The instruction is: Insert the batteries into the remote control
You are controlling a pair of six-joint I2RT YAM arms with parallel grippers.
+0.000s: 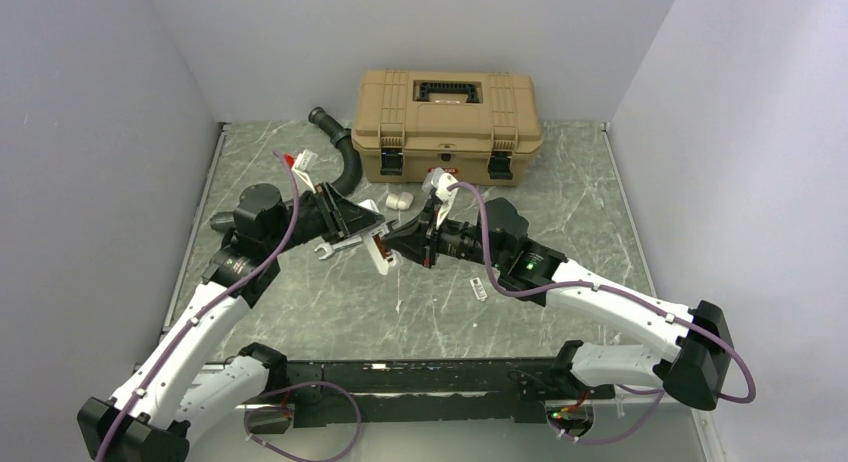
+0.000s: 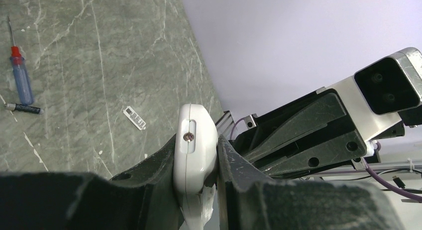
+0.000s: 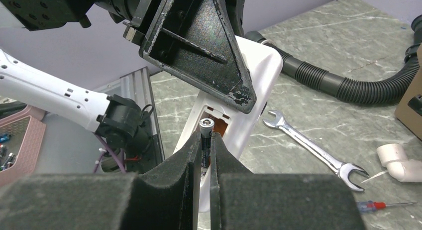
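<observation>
My left gripper (image 2: 196, 158) is shut on the white remote control (image 2: 195, 145) and holds it tilted above the table at the middle of the top view (image 1: 372, 227). In the right wrist view the remote (image 3: 259, 70) shows its open battery compartment (image 3: 221, 121) with an orange-brown inside. My right gripper (image 3: 201, 158) is shut on a black battery (image 3: 206, 135). The battery's metal end sits at the mouth of the compartment. In the top view the right gripper (image 1: 400, 244) meets the remote from the right.
A tan toolbox (image 1: 447, 122) and a black hose (image 1: 340, 152) stand at the back. A wrench (image 3: 313, 153), a white pipe elbow (image 3: 398, 160), a blue-handled screwdriver (image 2: 21, 75), a small dark cylinder (image 2: 24, 108) and a small white ribbed plate (image 2: 135, 117) lie on the table.
</observation>
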